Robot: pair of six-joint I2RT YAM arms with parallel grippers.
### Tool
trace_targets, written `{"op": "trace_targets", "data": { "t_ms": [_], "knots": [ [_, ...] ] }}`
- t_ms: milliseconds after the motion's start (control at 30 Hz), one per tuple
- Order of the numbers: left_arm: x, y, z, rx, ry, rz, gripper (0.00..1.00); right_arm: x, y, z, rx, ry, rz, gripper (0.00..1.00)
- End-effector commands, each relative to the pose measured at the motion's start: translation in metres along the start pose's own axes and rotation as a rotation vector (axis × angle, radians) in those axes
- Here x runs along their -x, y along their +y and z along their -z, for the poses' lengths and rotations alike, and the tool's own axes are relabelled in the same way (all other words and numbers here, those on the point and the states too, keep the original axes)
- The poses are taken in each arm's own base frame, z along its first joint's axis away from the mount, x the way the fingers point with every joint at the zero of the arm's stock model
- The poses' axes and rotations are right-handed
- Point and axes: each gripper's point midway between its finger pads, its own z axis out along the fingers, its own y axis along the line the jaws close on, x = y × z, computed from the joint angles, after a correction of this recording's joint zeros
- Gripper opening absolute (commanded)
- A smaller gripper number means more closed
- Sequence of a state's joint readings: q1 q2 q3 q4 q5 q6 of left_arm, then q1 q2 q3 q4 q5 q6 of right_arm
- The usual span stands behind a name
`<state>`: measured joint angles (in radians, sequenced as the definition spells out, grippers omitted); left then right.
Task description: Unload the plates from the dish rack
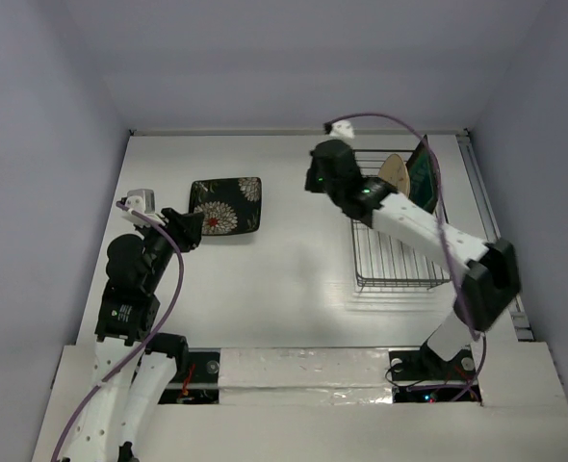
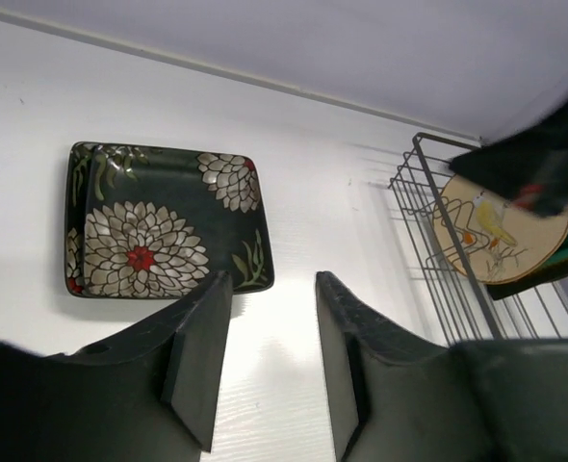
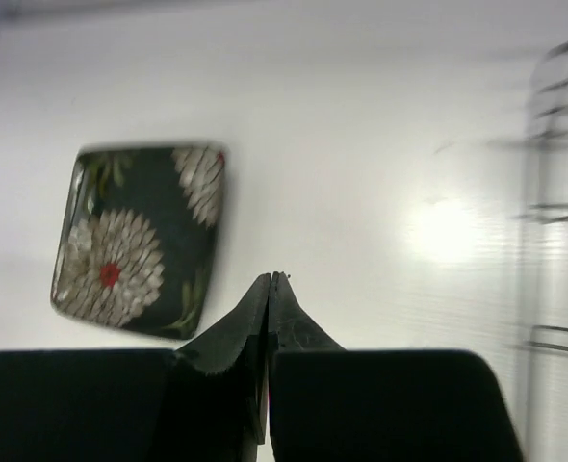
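- White table [image 1: 294,241] is seen under pale plain walls.
- Black flowered square plate [image 1: 226,205] is laid flat on the table, left of centre, well apart from the dish rack [image 1: 390,265].
- Dish rack is placed at the right side of the table; two plates are stood on edge at its far end.
- Cream round plate [image 1: 394,171] is leaned in the rack, with the dark teal square plate [image 1: 425,178] just beside it on the right (partly hidden by the right arm).
- Left gripper [image 2: 274,279] is held just beside the flowered plate's near edge, fingers spread apart, nothing between them.
- Right gripper [image 3: 270,281] is held over bare table between flowered plate and rack, fingers pressed together, nothing gripped.
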<state>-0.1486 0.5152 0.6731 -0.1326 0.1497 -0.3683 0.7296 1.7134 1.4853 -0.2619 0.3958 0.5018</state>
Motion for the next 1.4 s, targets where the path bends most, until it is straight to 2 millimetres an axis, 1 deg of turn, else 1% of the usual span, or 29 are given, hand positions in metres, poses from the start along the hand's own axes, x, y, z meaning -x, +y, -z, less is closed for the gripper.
{"op": "trace_targets", "data": {
  "t_ms": [0,33,67,100,133,167,200,233,267,333,400,433,500,533,567,600,667,767,800,833,867,900,967,1033,1100,1200,1267,1300,1367],
  "knots": [
    [0.02,-0.009,0.004,-0.032,-0.067,-0.008,0.33,0.043,-0.095,0.049,-0.244,-0.107,0.066,0.0],
    [0.019,-0.009,0.003,-0.03,-0.064,-0.009,0.31,0.043,-0.112,0.057,-0.274,-0.103,0.067,0.0],
    [0.019,-0.009,0.003,-0.03,-0.063,-0.006,0.28,0.056,-0.124,0.077,-0.278,-0.142,0.042,0.01],
    [0.019,-0.009,0.003,-0.031,-0.062,-0.006,0.22,0.054,-0.138,0.082,-0.288,-0.133,0.042,0.04],
    [0.016,-0.011,0.002,-0.042,-0.053,-0.008,0.19,0.046,-0.163,0.087,-0.344,-0.108,0.042,0.09],
    [0.016,-0.012,0.002,-0.043,-0.051,-0.006,0.16,0.048,-0.174,0.094,-0.376,-0.116,0.037,0.15],
    [0.016,-0.012,0.002,-0.044,-0.049,-0.006,0.09,0.053,-0.187,0.104,-0.422,-0.137,0.041,0.32],
    [0.015,-0.012,0.001,-0.045,-0.045,-0.007,0.07,0.05,-0.205,0.11,-0.476,-0.124,0.041,0.47],
    [0.014,-0.011,0.0,-0.044,-0.041,-0.005,0.05,0.052,-0.214,0.113,-0.505,-0.129,0.038,0.53],
    [0.014,-0.012,0.0,-0.046,-0.042,-0.006,0.04,0.054,-0.236,0.115,-0.565,-0.12,0.038,0.59],
    [0.014,-0.011,0.001,-0.044,-0.041,-0.007,0.05,0.052,-0.248,0.11,-0.588,-0.105,0.036,0.6],
    [0.014,-0.011,0.001,-0.044,-0.041,-0.007,0.07,0.047,-0.247,0.105,-0.578,-0.084,0.045,0.6],
    [0.015,-0.011,0.001,-0.043,-0.044,-0.007,0.13,0.042,-0.247,0.094,-0.563,-0.056,0.052,0.59],
    [0.016,-0.012,0.002,-0.045,-0.047,-0.008,0.14,0.036,-0.254,0.086,-0.584,-0.031,0.059,0.59],
    [0.016,-0.012,0.001,-0.044,-0.046,-0.007,0.15,0.032,-0.256,0.081,-0.595,-0.016,0.064,0.58],
    [0.015,-0.012,0.002,-0.045,-0.045,-0.007,0.17,0.036,-0.262,0.081,-0.623,-0.019,0.062,0.55],
    [0.014,-0.011,0.001,-0.045,-0.04,-0.007,0.18,0.033,-0.268,0.073,-0.646,-0.002,0.064,0.51],
    [0.014,-0.011,0.0,-0.044,-0.041,-0.007,0.19,0.04,-0.266,0.066,-0.643,-0.019,0.061,0.48],
    [0.014,-0.011,0.0,-0.044,-0.041,-0.007,0.2,0.04,-0.266,0.064,-0.64,-0.014,0.071,0.46],
    [0.014,-0.011,0.0,-0.044,-0.039,-0.007,0.21,0.044,-0.265,0.062,-0.64,-0.019,0.074,0.43],
    [0.015,-0.011,0.001,-0.044,-0.042,-0.007,0.21,0.044,-0.266,0.061,-0.648,-0.005,0.082,0.38],
    [0.015,-0.012,0.001,-0.045,-0.044,-0.007,0.22,0.041,-0.269,0.058,-0.662,0.01,0.097,0.29],
    [0.015,-0.012,0.001,-0.045,-0.045,-0.007,0.23,0.045,-0.269,0.06,-0.672,0.015,0.11,0.18],
    [0.015,-0.012,0.001,-0.045,-0.044,-0.007,0.23,0.051,-0.27,0.067,-0.683,-0.001,0.12,0.12],
    [0.014,-0.012,0.0,-0.047,-0.041,-0.006,0.23,0.058,-0.27,0.074,-0.685,-0.016,0.13,0.1],
    [0.014,-0.013,0.0,-0.052,-0.041,-0.006,0.24,0.077,-0.264,0.093,-0.674,-0.06,0.132,0.03],
    [0.014,-0.013,0.0,-0.052,-0.041,-0.006,0.24,0.085,-0.262,0.099,-0.67,-0.078,0.132,0.01],
    [0.014,-0.013,0.0,-0.052,-0.041,-0.007,0.24,0.091,-0.26,0.102,-0.666,-0.093,0.131,0.0],
    [0.014,-0.013,0.0,-0.053,-0.038,-0.006,0.24,0.096,-0.256,0.108,-0.665,-0.1,0.142,0.0]
  ]
}}
